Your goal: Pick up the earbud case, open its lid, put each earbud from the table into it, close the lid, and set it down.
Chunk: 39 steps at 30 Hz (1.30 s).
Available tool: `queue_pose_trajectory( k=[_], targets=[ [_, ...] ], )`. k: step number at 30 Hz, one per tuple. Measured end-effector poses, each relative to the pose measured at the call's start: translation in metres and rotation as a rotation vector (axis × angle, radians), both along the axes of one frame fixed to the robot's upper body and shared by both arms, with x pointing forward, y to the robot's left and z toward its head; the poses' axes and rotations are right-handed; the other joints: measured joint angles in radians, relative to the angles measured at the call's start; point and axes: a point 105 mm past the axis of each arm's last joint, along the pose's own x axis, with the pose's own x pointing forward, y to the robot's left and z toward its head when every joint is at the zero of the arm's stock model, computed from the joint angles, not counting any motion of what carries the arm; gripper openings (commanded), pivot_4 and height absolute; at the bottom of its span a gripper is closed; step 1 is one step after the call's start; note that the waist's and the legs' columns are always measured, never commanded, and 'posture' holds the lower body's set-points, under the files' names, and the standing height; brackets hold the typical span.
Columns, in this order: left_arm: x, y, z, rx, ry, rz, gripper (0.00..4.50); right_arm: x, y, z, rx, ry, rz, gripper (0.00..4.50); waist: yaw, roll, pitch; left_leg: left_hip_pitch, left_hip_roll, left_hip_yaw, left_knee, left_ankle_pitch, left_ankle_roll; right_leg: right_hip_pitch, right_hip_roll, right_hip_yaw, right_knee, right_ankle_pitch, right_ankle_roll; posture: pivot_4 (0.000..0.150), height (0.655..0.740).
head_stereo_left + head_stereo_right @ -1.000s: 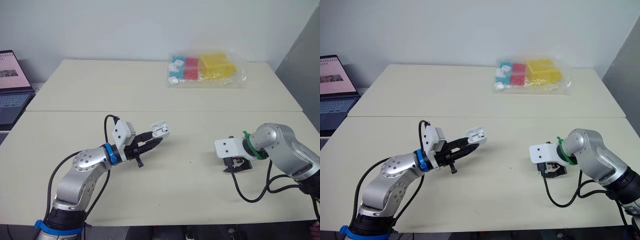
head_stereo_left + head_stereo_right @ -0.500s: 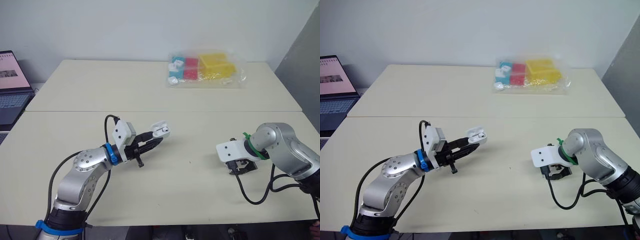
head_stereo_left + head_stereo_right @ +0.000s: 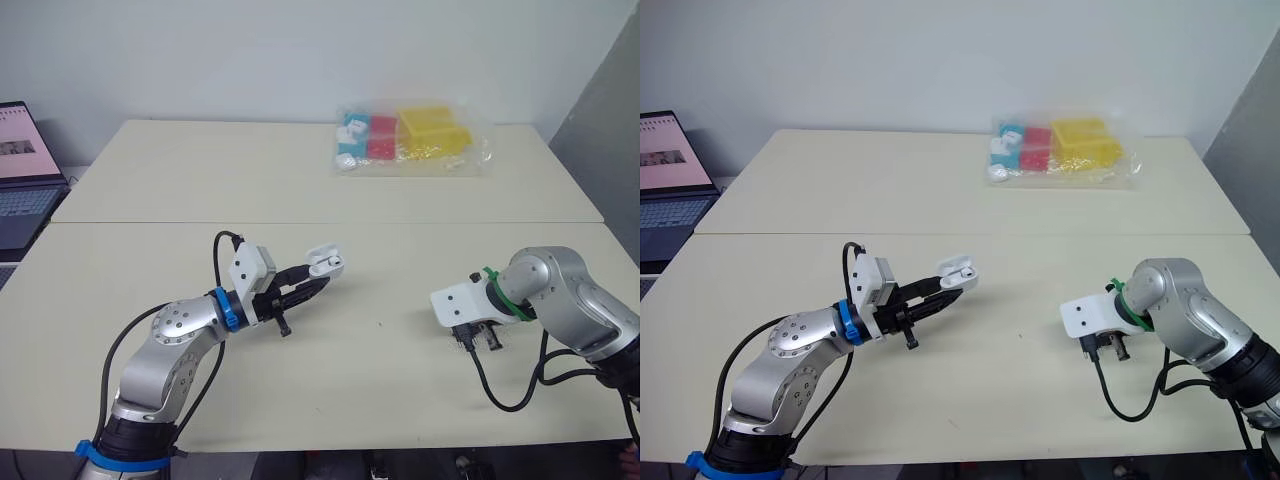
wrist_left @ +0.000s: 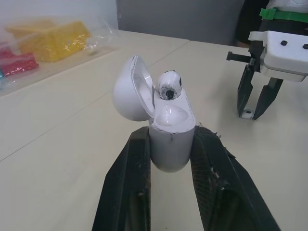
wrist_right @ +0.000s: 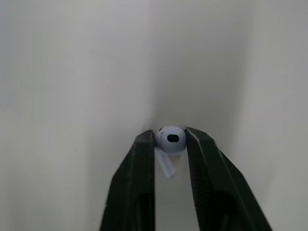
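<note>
My left gripper (image 3: 316,276) is shut on the white earbud case (image 3: 322,264), held above the table's middle. The case (image 4: 169,142) has its lid swung open, and one earbud (image 4: 168,85) sits in it. To the right, my right gripper (image 3: 482,342) points down at the table. Its fingers (image 5: 144,159) are shut on the second white earbud (image 5: 172,138), which rests at the tabletop. From the left wrist, that gripper (image 4: 255,109) stands over the small white earbud (image 4: 247,113).
A clear bag (image 3: 410,140) of yellow, red and blue items lies at the table's far side. An open laptop (image 3: 20,180) stands at the far left. A seam (image 3: 300,222) runs across between two beige tabletops.
My right gripper has gone from wide open to shut around the earbud on the table. The left arm has shifted slightly to the right with the open case.
</note>
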Motion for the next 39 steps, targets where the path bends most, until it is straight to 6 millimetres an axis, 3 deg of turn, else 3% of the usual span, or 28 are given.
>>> queue_pose_trajectory(
  k=[9, 15, 17, 21, 23, 32, 39],
  targets=[
    [0.000, 0.000, 0.000, 0.001, -0.001, 0.000, 0.78, 0.000, -0.001, 0.004, 0.019, -0.012, 0.007, 0.42, 0.000, 0.000, 0.000, 0.000, 0.000, 0.000, 0.000, 0.000, 0.000, 0.000, 0.000, 0.000, 0.000, 0.000, 0.000, 0.150, 0.7400],
    [0.001, 0.000, 0.000, -0.002, -0.003, 0.003, 0.78, 0.000, 0.003, 0.043, 0.185, -0.051, -0.031, 0.42, 0.000, 0.000, 0.000, 0.000, 0.000, 0.000, 0.000, 0.000, 0.000, 0.000, 0.000, 0.000, 0.000, 0.000, 0.000, 0.150, 0.7400],
    [0.003, -0.001, 0.002, -0.014, -0.006, 0.014, 0.78, -0.004, 0.013, 0.060, 0.326, -0.037, -0.065, 0.42, 0.000, 0.000, 0.000, 0.000, 0.000, 0.000, 0.000, 0.000, 0.000, 0.000, 0.000, 0.000, 0.000, 0.000, 0.000, 0.150, 0.7400],
    [0.008, -0.005, 0.009, -0.033, -0.027, 0.016, 0.78, -0.013, 0.064, 0.112, 0.830, -0.026, -0.074, 0.42, -0.003, 0.000, 0.000, 0.001, 0.001, -0.002, 0.000, 0.000, 0.000, 0.001, 0.001, 0.000, 0.001, 0.001, -0.001, 0.150, 0.7400],
    [0.012, -0.009, 0.015, -0.056, -0.042, 0.022, 0.78, -0.018, 0.085, 0.128, 1.054, -0.016, -0.067, 0.42, 0.000, 0.000, 0.000, 0.000, 0.001, -0.002, 0.000, 0.000, 0.000, 0.001, 0.001, -0.001, 0.001, 0.001, -0.001, 0.150, 0.7400],
    [0.020, -0.015, 0.025, -0.076, -0.044, 0.017, 0.78, -0.019, 0.134, 0.133, 1.476, -0.060, -0.148, 0.42, 0.001, -0.001, -0.001, -0.001, 0.000, -0.001, 0.000, 0.000, 0.000, 0.000, 0.000, 0.000, 0.000, 0.002, 0.000, 0.150, 0.7400],
    [0.020, -0.016, 0.026, -0.077, -0.035, 0.010, 0.78, -0.007, 0.144, 0.124, 1.570, -0.117, -0.208, 0.42, 0.000, -0.001, 0.000, -0.001, 0.000, -0.001, 0.000, 0.000, 0.000, 0.000, 0.000, 0.000, 0.000, 0.002, 0.000, 0.150, 0.7400]
  ],
)
